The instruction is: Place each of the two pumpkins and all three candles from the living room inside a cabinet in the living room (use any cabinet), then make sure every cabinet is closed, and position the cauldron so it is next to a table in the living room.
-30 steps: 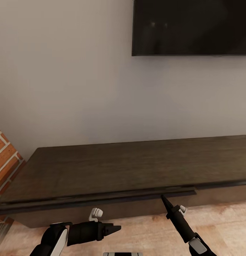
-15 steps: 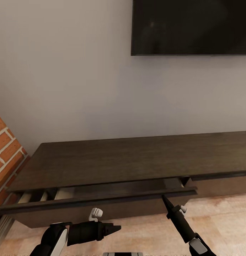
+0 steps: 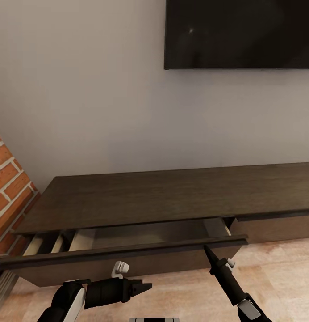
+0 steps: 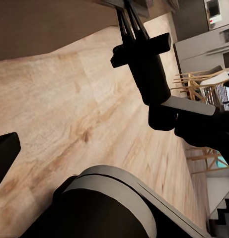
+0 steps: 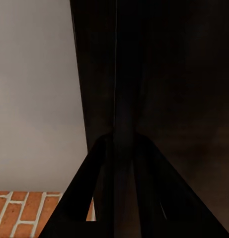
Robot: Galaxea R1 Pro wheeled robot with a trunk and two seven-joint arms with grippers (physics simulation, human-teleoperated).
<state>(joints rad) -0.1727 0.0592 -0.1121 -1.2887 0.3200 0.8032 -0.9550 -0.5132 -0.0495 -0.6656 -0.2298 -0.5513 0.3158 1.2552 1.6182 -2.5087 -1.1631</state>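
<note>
right gripper [image 3: 205,247] pressed together at the cabinet [image 3: 172,197] drawer lip (left gripper [image 3: 145,286]: open).

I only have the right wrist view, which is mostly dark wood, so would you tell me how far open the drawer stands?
Observer: In the head view the cabinet's left drawer stands partly open, its drawer front clear of the cabinet body.
Operator: Thank you. Where along it is the right gripper?
Observer: The right gripper meets the front's top edge near its right end.
Operator: And the left gripper?
Observer: The left gripper hangs lower, before the drawer front, seemingly apart from it.
</note>
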